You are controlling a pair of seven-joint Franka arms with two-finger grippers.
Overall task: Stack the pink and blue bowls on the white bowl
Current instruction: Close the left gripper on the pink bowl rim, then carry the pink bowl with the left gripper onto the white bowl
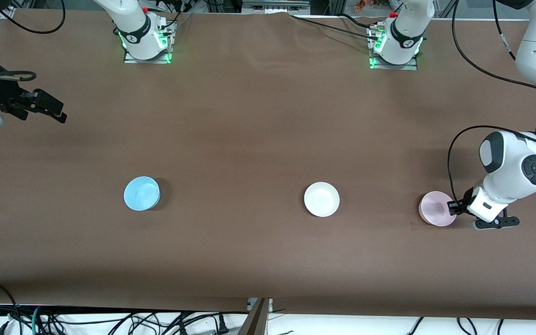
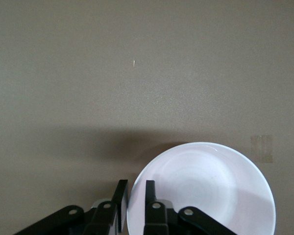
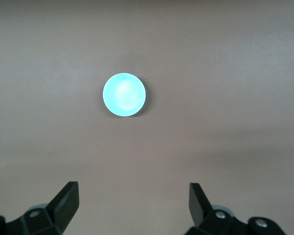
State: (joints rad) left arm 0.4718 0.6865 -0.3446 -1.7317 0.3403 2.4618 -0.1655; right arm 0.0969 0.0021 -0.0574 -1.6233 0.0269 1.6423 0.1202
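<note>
The pink bowl [image 1: 435,208] [image 2: 206,191] sits on the table at the left arm's end. My left gripper [image 1: 454,207] [image 2: 136,183] is down at its rim. Its jaws are narrow and straddle the rim, one finger [image 2: 121,196] outside and one inside, with a little gap still showing. The white bowl [image 1: 321,199] stands mid-table, and the blue bowl [image 1: 142,193] [image 3: 124,94] stands toward the right arm's end. My right gripper [image 1: 56,110] [image 3: 134,188] hangs wide open and empty in the air at the right arm's end of the table, where that arm waits.
The brown table cover [image 1: 249,139] carries only the three bowls, all about the same distance from the front camera. Both arm bases [image 1: 146,37] [image 1: 396,44] stand at the table's edge farthest from that camera. Cables trail past the left arm.
</note>
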